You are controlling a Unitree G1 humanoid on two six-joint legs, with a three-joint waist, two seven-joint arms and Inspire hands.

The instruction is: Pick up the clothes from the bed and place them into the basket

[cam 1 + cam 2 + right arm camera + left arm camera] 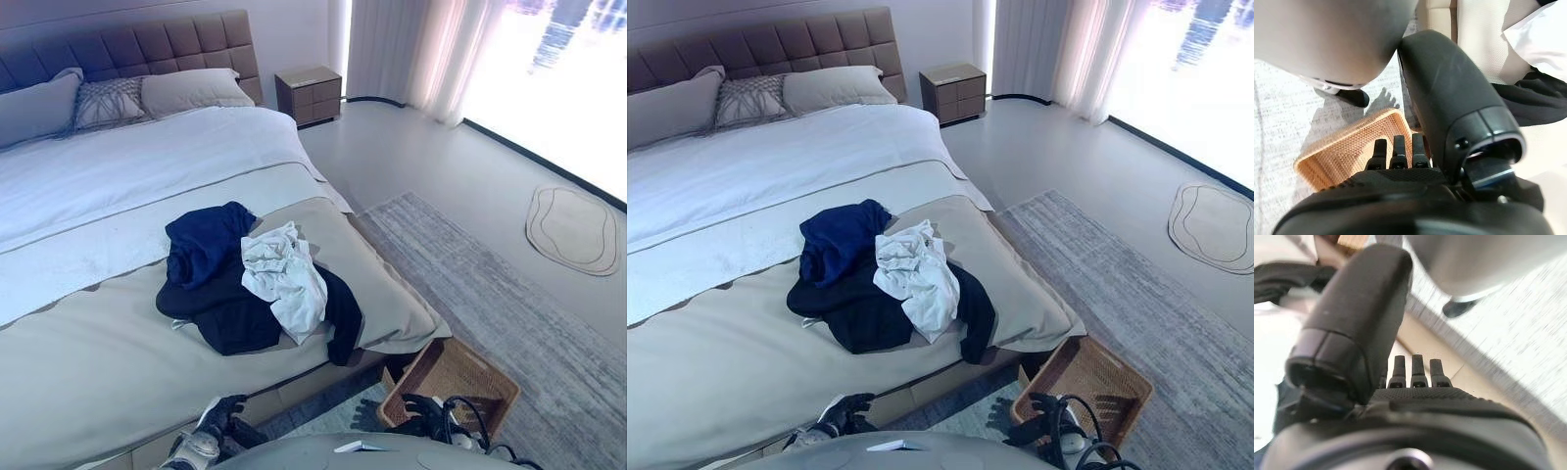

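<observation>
A heap of clothes lies on the bed (88, 362) near its foot corner: a navy blue garment (204, 240), a white shirt (286, 276) and a black garment (235, 313) underneath. A wicker basket (453, 377) stands empty on the rug beside the bed's corner. My left hand (217, 416) hangs low by the bed's front edge with straight fingers, holding nothing. My right hand (419, 411) hangs just in front of the basket, its fingers (1396, 149) straight and empty.
Pillows (186, 90) lean against the padded headboard. A nightstand (308, 94) stands at the far side by the curtains (411, 49). A grey rug (529, 313) covers the floor to the right, with a small oval mat (573, 230) beyond it.
</observation>
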